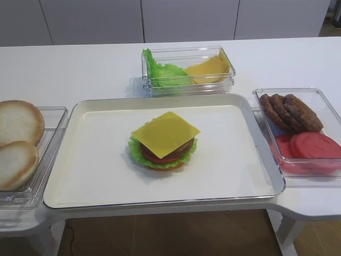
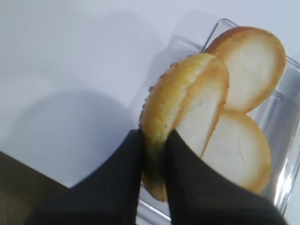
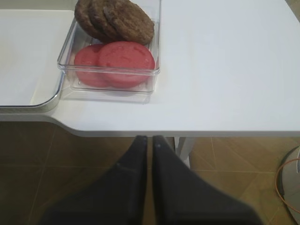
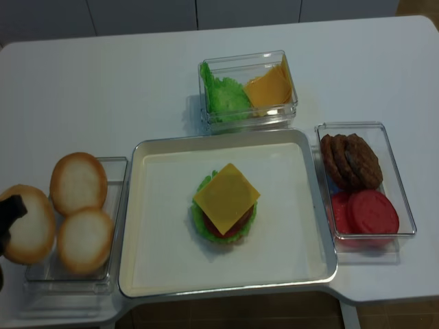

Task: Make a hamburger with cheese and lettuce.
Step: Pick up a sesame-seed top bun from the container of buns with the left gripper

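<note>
Black left gripper (image 2: 153,154) pinches a tan sesame-speckled bun top (image 2: 185,112) edgewise over the clear tray. Next: carry it onto the hamburger (image 4: 225,205), flat over the square yellow cheese (image 4: 226,197). Right gripper (image 3: 149,145) idles, pressed together.

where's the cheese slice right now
The cheese lies on top of the hamburger in the middle of the tray, its corners sticking out past the lettuce; no gripper is near it.

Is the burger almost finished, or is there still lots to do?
Almost finished. The hamburger sits on the tray with lettuce, tomato, patty and the cheese already stacked. The left gripper is pinching a bun top above the bun container. What is left is setting that bun on the cheese.
</note>
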